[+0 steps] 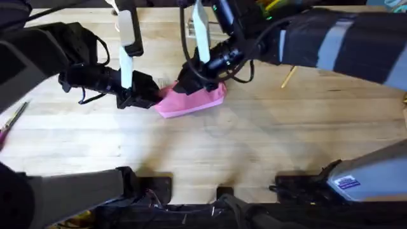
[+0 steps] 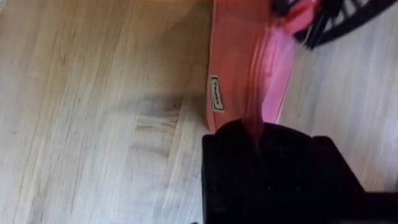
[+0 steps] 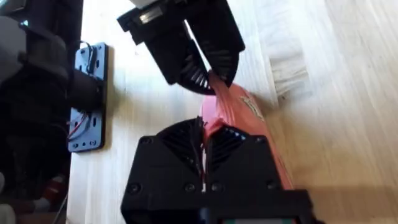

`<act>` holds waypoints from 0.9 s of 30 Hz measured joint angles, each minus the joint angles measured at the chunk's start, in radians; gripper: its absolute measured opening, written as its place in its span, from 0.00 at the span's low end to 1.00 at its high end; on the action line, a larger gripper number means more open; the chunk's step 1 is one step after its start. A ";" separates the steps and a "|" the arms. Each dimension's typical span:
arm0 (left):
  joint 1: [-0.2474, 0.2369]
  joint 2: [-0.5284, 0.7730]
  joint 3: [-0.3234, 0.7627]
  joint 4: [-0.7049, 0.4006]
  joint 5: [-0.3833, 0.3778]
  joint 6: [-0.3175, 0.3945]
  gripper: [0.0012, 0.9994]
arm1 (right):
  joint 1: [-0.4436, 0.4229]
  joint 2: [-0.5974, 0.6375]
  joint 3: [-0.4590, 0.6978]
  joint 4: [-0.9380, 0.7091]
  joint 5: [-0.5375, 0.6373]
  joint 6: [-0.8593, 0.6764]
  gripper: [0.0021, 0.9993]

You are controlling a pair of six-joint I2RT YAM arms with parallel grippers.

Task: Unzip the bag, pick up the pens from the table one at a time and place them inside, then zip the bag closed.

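Overhead: both grippers clamp the pink bag (image 1: 191,100) on the table (image 1: 254,140), left gripper (image 1: 145,94) at 1 end, right gripper (image 1: 194,79) close beside it.

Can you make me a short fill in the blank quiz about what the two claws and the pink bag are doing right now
1. The bag on the table is coloured ____.
2. The left claw is shut on one ____ of the bag.
3. The right claw grips the bag close beside the left one, so ____ claws hold it at once.
4. A tan pen lies on the table, ____ the bag.

Missing words: pink; end; both; outside
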 joint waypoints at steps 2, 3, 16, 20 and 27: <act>0.000 0.000 0.000 0.000 0.003 0.000 0.04 | 0.025 0.041 0.000 0.058 -0.005 0.050 0.03; -0.001 0.000 0.000 0.000 0.003 0.000 0.04 | 0.037 0.061 0.000 0.088 -0.014 0.075 0.03; 0.000 0.000 0.000 -0.005 -0.001 0.008 0.04 | 0.086 0.135 0.007 0.228 -0.052 0.242 0.19; -0.003 0.000 0.000 0.002 0.001 0.007 0.04 | 0.046 0.120 0.012 0.205 -0.077 0.253 0.61; -0.005 0.000 0.000 -0.003 0.004 0.007 0.04 | -0.019 0.020 0.015 0.060 0.021 0.198 0.98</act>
